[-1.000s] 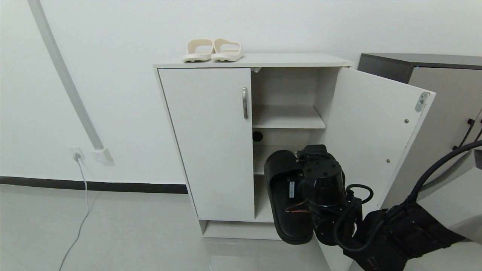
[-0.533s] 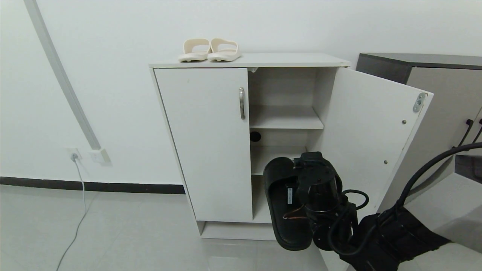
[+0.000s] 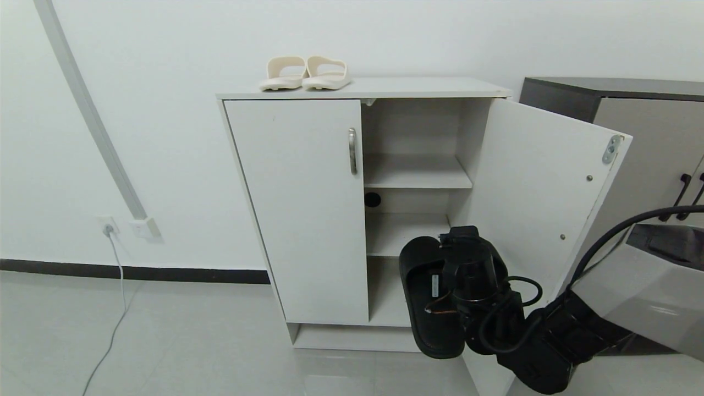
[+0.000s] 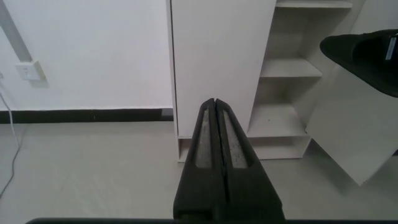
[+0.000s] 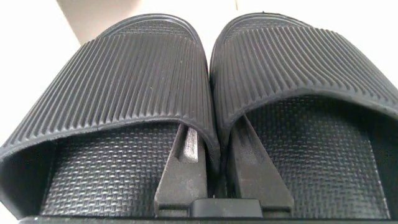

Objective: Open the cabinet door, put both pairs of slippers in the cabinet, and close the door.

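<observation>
A white cabinet stands against the wall, its left door closed and its right door swung open. Two bare shelves show inside. A beige pair of slippers rests on the cabinet top. My right gripper holds the black pair of slippers on edge, low in front of the open compartment. In the right wrist view its fingers pinch the inner walls of the black slippers together under the straps. My left gripper is shut with nothing in it, some way back from the cabinet.
A dark grey cabinet stands close to the right of the open door. A wall socket with a cable hanging to the floor is at the left. Open tiled floor lies before the cabinet.
The camera has shifted slightly. My right arm has carried the black slippers a little lower and to the right, toward the open compartment.
</observation>
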Controlling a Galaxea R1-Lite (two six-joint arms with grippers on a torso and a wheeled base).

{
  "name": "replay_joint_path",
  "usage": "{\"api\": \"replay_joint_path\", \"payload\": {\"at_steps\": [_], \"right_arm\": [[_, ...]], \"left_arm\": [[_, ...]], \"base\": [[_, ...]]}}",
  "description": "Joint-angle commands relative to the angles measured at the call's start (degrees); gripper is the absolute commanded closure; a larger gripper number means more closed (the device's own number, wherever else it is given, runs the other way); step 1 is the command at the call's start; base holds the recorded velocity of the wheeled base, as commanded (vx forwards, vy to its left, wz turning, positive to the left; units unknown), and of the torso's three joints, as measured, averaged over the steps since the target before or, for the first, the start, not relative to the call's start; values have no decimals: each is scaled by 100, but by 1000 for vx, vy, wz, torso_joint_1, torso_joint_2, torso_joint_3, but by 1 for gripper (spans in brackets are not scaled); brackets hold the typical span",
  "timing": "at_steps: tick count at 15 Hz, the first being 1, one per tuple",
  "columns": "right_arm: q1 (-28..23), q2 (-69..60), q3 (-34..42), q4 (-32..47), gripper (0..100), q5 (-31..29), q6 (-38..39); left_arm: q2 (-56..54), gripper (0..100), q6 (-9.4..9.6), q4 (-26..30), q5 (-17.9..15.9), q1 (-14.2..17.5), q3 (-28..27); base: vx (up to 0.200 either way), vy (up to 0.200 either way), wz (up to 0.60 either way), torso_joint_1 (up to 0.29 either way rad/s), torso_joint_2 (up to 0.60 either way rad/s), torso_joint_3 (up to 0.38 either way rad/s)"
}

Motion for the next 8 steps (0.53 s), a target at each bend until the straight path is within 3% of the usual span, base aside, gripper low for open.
{"api": "replay_joint_path", "payload": {"at_steps": [1, 8], "right_arm": [[-124, 80, 5, -4, 100, 4, 8], [-326, 80, 5, -4, 100, -5, -1]], "left_arm": [[7, 100, -10, 0, -1, -8, 1], [7, 100, -10, 0, -1, 1, 1]], "base": [[0, 0, 0, 0, 0, 0], [0, 0, 0, 0, 0, 0]]}}
